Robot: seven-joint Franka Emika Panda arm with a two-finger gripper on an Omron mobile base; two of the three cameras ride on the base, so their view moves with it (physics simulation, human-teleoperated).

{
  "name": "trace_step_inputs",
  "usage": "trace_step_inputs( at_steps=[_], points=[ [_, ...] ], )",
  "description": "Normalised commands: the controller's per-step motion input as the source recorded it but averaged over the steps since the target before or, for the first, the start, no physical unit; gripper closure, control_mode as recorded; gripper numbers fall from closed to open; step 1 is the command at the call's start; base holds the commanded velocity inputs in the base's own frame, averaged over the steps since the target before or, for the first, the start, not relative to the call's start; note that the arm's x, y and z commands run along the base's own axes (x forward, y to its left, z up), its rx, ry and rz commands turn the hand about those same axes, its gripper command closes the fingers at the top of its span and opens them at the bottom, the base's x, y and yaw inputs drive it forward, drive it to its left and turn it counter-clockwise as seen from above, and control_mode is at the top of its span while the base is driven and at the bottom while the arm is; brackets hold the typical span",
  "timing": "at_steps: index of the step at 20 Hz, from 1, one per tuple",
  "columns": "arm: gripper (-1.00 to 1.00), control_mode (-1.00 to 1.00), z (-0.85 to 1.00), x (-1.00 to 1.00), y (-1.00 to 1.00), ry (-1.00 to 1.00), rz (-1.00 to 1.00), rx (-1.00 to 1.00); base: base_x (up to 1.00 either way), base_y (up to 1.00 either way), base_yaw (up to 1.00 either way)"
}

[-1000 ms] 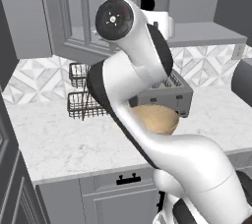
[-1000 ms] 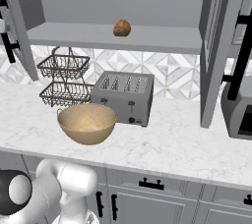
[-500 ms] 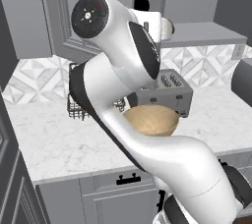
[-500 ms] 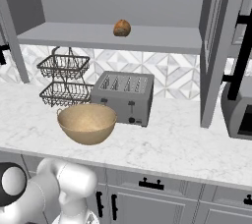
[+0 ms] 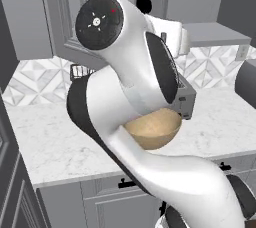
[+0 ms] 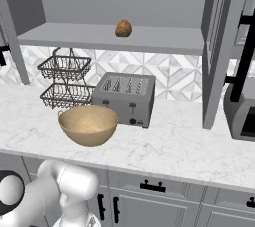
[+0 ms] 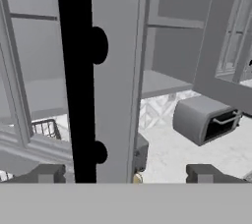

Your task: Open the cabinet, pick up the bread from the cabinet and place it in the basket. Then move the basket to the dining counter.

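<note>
We have our gripper [image 7: 125, 174] spread wide beside the cabinet's black handle [image 7: 78, 75], its door swung open so the bread [image 6: 123, 28] on the shelf [image 6: 114, 39] is reachable, the basket [image 6: 88, 124] waiting on the table [image 6: 179, 146] below.

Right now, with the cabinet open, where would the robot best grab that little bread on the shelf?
Probably across its middle, coming straight in from the open front. The bread is a small rounded lump sitting alone on the shelf, and nothing stands beside it. The cabinet's top likely blocks a reach from above, so open fingers could close on its left and right sides.
</note>
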Motion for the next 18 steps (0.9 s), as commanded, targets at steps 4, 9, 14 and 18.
trace_step_inputs(
  at_steps=[4, 9, 14, 18],
  points=[
    [-1.00, -1.00, -0.02, -0.67, -0.80, -0.13, 0.24, 0.31, 0.00, 0.00, 0.00],
    [-1.00, -1.00, 0.00, -0.22, -1.00, -0.24, 0.42, 0.44, 0.00, 0.00, 0.00],
    [-1.00, -1.00, -0.12, -0.02, -1.00, -0.11, 0.39, 0.49, 0.00, 0.00, 0.00],
    [-1.00, -1.00, -0.28, 0.44, -0.28, 0.09, 0.34, 0.46, 0.00, 0.00, 0.00]
  ],
)
